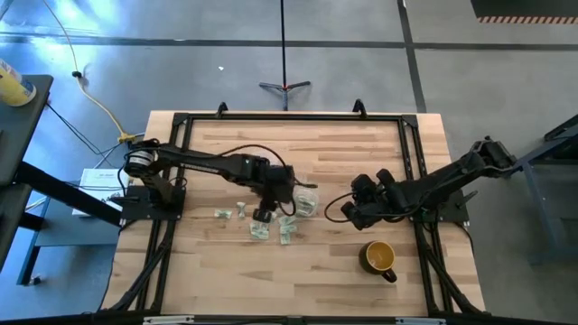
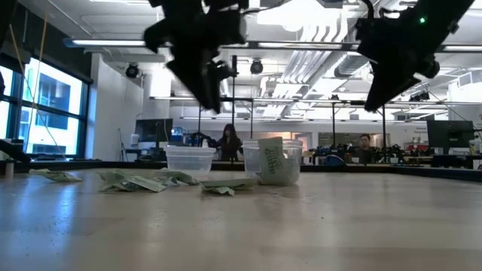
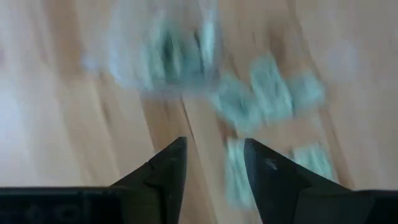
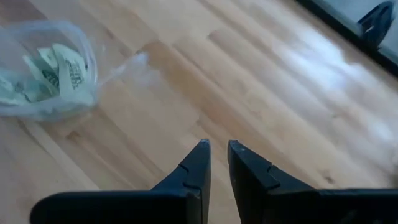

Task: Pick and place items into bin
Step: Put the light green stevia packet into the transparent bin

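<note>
Several items sit in my bin [image 1: 307, 203]; more items [image 1: 260, 231] remain mid-bench under my left gripper [image 1: 264, 215], jaws spread, empty

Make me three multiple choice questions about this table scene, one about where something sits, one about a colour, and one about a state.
1. Where is the mug?
A. beside the right arm
B. beside the left arm
C. inside the cup

2. What colour is the mug?
A. red
B. mustard yellow
C. blue

3. What is in the clear cup?
A. nothing
B. water
C. several wrappers

Answers:
1 A, the high view shows it near the right gripper.
2 B, it is yellow from above.
3 C, the right wrist view shows green-and-white wrappers inside.
</note>
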